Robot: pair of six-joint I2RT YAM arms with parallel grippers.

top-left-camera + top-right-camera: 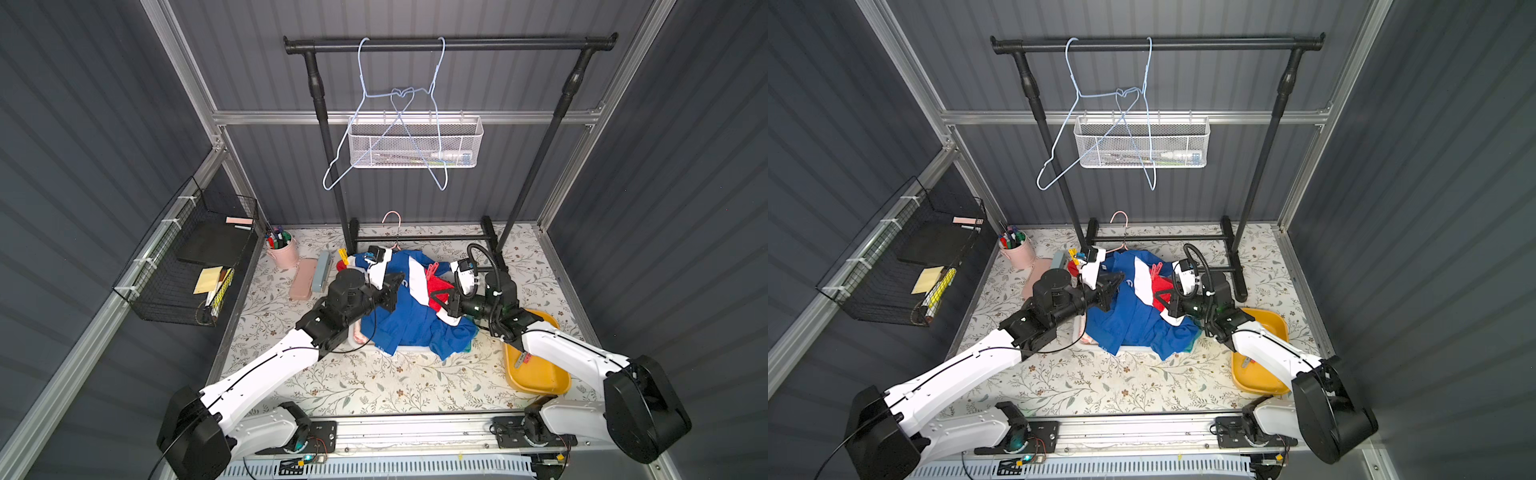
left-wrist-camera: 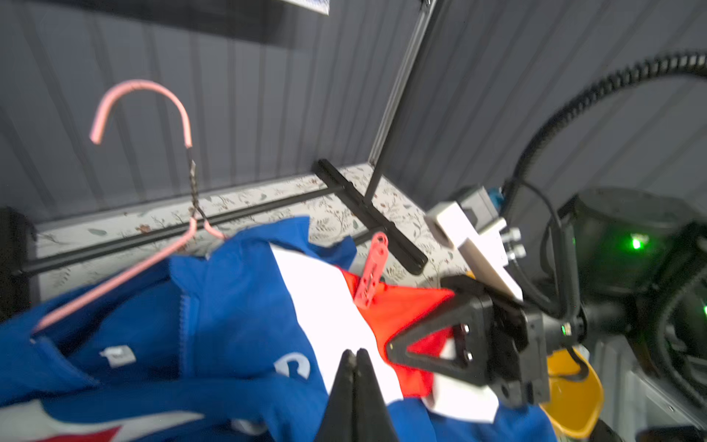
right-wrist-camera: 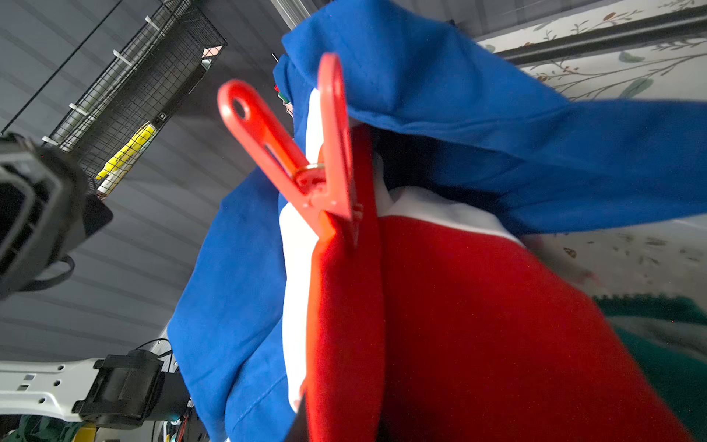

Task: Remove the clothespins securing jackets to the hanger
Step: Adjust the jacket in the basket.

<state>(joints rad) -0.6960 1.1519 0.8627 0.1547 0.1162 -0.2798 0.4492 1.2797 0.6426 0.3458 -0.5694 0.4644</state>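
Observation:
The red-white-blue jacket [image 1: 409,309] lies heaped on the pile, still on the pink hanger [image 2: 141,114], whose hook pokes out at the back. A red clothespin [image 3: 306,160] is clamped on the jacket's red-and-white shoulder fold and stands up from it [image 2: 371,273]. My right gripper [image 1: 434,297] is shut on the red cloth just below that pin; the cloth hides its fingertips in the right wrist view. My left gripper [image 2: 355,354] is shut with nothing in it, hovering over the jacket's white stripe a little short of the pin. A teal jacket [image 3: 669,344] peeks out underneath.
A yellow tray [image 1: 540,374] at the right holds loose clothespins [image 1: 521,360]. A yellow clothespin [image 1: 343,253], a pink case [image 1: 301,284] and a pen cup [image 1: 282,249] sit at the left. The black rack [image 1: 449,43] carries blue wire hangers [image 1: 361,137]. A mesh basket [image 1: 415,141] hangs on the back wall.

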